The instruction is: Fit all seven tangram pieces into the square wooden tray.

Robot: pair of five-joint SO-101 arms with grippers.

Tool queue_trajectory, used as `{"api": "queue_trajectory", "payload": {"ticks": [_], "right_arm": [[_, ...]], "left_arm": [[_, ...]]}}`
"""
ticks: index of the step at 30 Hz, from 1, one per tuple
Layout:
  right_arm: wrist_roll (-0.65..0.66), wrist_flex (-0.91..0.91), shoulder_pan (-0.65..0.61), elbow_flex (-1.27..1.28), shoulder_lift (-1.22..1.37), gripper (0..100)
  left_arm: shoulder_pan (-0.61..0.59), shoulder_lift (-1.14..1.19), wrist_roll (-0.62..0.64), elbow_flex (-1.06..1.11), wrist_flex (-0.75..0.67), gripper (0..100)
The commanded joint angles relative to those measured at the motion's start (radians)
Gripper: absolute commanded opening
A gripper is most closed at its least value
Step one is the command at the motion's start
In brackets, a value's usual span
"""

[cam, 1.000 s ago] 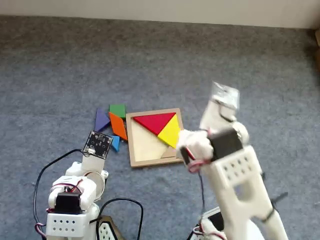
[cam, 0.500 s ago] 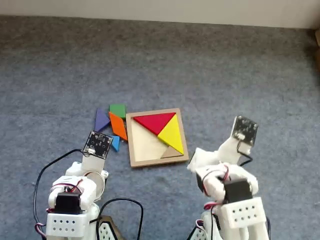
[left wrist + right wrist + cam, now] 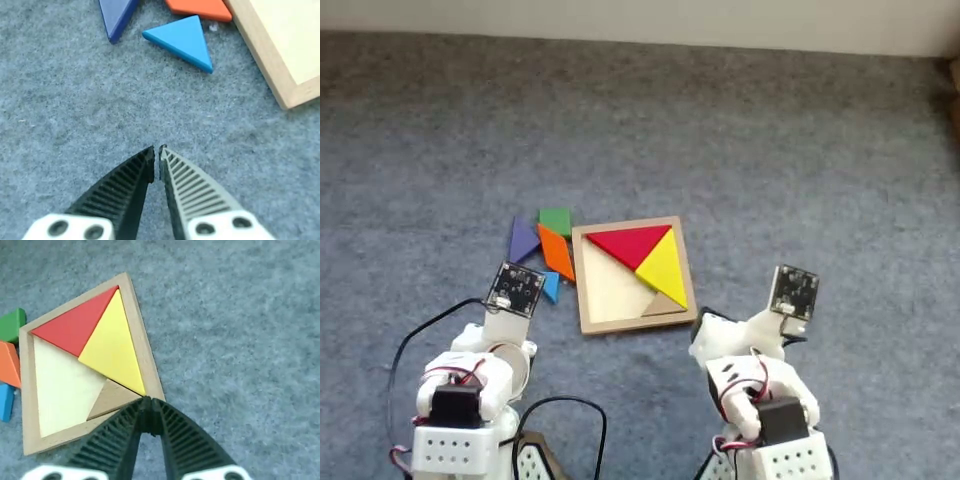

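Observation:
The square wooden tray (image 3: pixel 583 290) lies mid-carpet and holds a red triangle (image 3: pixel 625 244), a yellow triangle (image 3: pixel 662 265) and a small tan triangle (image 3: pixel 666 302). Left of it lie a green square (image 3: pixel 556 220), a purple triangle (image 3: pixel 523 240), an orange parallelogram (image 3: pixel 557 252) and a small blue triangle (image 3: pixel 551 287). My left gripper (image 3: pixel 156 150) is shut with nothing in it, on the carpet short of the blue triangle (image 3: pixel 182 41). My right gripper (image 3: pixel 148 402) is shut and empty, its tips at the tray's near corner beside the tan triangle (image 3: pixel 110 399).
Grey carpet (image 3: pixel 770 150) spreads all round the tray. Both arm bases sit at the near edge, the left arm (image 3: pixel 470 390) and the right arm (image 3: pixel 760 390), with a black cable (image 3: pixel 420 335) looping by the left one. A pale wall strip runs along the far edge.
The right arm has drawn back from over the tray and folded down toward its base, ending low near the tray's near right corner. The left arm and all pieces have stayed put.

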Motion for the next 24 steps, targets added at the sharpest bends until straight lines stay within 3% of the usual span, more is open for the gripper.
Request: {"api": "queue_trajectory", "payload": {"ticks": [1,24], "right_arm": [[0.012,-0.019,0.013,0.099,-0.016,0.5],[0.017,-0.012,0.013,0.105,-0.027,0.5]], "left_arm": [[0.007,-0.025,0.008,0.019,0.005,5],[0.048,-0.025,0.008,0.019,0.006,5]]}}
